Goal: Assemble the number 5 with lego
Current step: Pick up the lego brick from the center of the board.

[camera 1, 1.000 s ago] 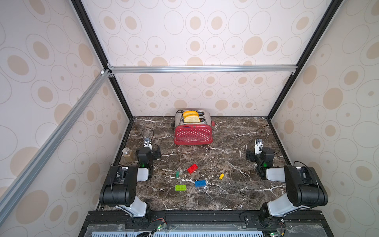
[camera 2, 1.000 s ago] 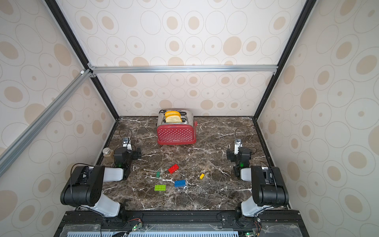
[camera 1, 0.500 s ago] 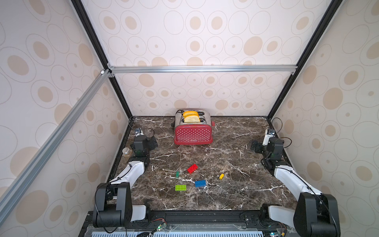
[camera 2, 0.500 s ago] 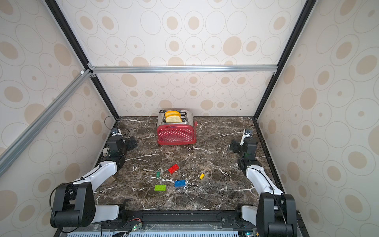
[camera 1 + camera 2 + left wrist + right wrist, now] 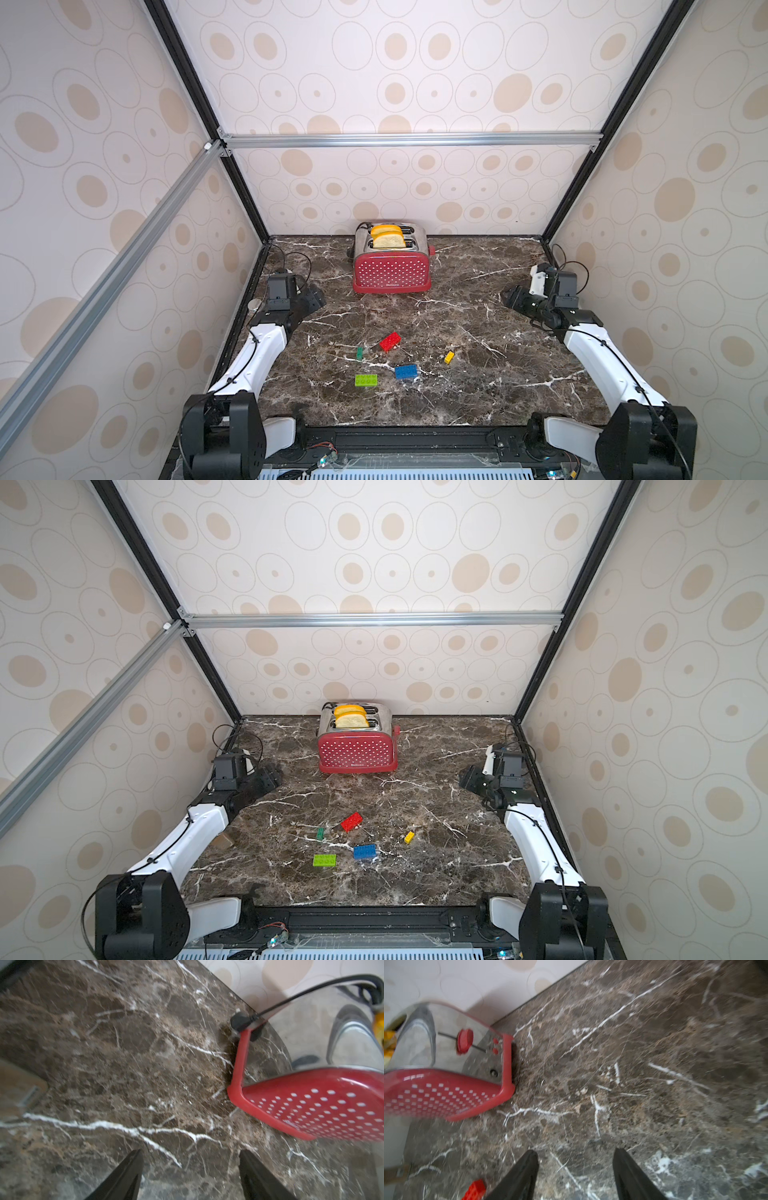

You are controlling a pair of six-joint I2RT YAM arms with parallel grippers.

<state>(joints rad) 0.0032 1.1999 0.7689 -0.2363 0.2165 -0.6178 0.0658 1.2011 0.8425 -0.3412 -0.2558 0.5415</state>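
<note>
Loose lego lies mid-table in both top views: a red brick (image 5: 390, 341), a small dark-green one (image 5: 359, 353), a small yellow one (image 5: 449, 357), a blue one (image 5: 406, 371) and a lime-green one (image 5: 366, 380). They lie apart, none joined. My left gripper (image 5: 316, 296) hovers at the left side, well behind the bricks; the left wrist view shows it (image 5: 190, 1159) open over bare marble. My right gripper (image 5: 508, 297) hangs at the right side, also open (image 5: 575, 1157) and empty. The red brick (image 5: 475, 1190) shows at the right wrist view's edge.
A red polka-dot toaster (image 5: 390, 268) with two bread slices stands at the back centre, between the two grippers; its cable (image 5: 311, 989) trails behind it. A small round object (image 5: 254, 305) lies by the left wall. Patterned walls enclose the marble table (image 5: 478, 395).
Both arms have stretched out from their folded pose and swung their grippers inward, towards the toaster. Both sets of jaws have narrowed. The bricks have not moved.
</note>
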